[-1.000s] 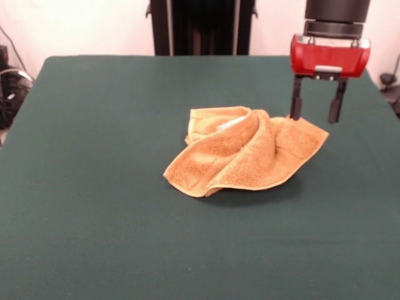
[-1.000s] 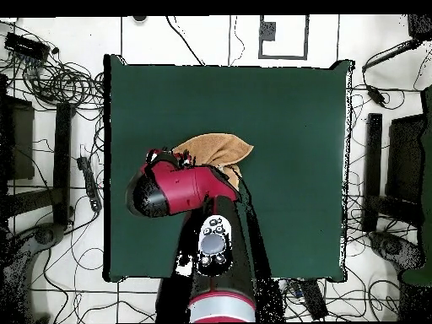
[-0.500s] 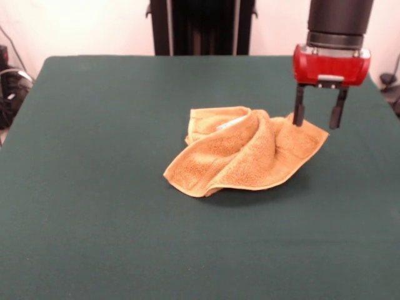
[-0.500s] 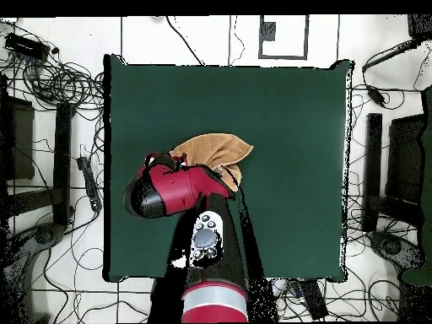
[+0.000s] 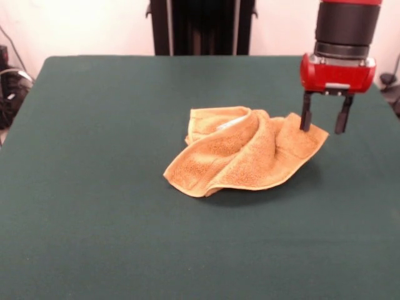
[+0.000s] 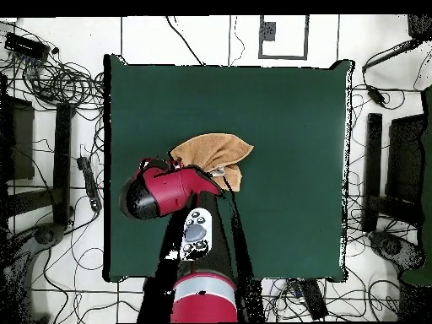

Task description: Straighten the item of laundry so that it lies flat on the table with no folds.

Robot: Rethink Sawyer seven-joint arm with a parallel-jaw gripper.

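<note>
The golden-orange towel [image 5: 244,157] lies crumpled on the dark green table [image 5: 94,187], with a raised fold through its middle and its right corner sticking out. In the overhead view the towel [image 6: 215,152] shows just above the arm. My gripper [image 5: 324,129] is open, its two dark fingers pointing down. It stands at the towel's right corner: the left finger is in line with the corner's edge, the right finger is beyond it over bare table. It holds nothing. In the overhead view the red wrist [image 6: 164,190] hides the gripper.
The robot's black pedestal [image 5: 201,26] stands at the table's far edge. Cables and stands [image 6: 51,76] lie on the floor around the table. The table's right edge [image 5: 384,94] is close to the gripper.
The gripper has moved down and a little to the right, towards the towel's right corner. The towel has not moved.
</note>
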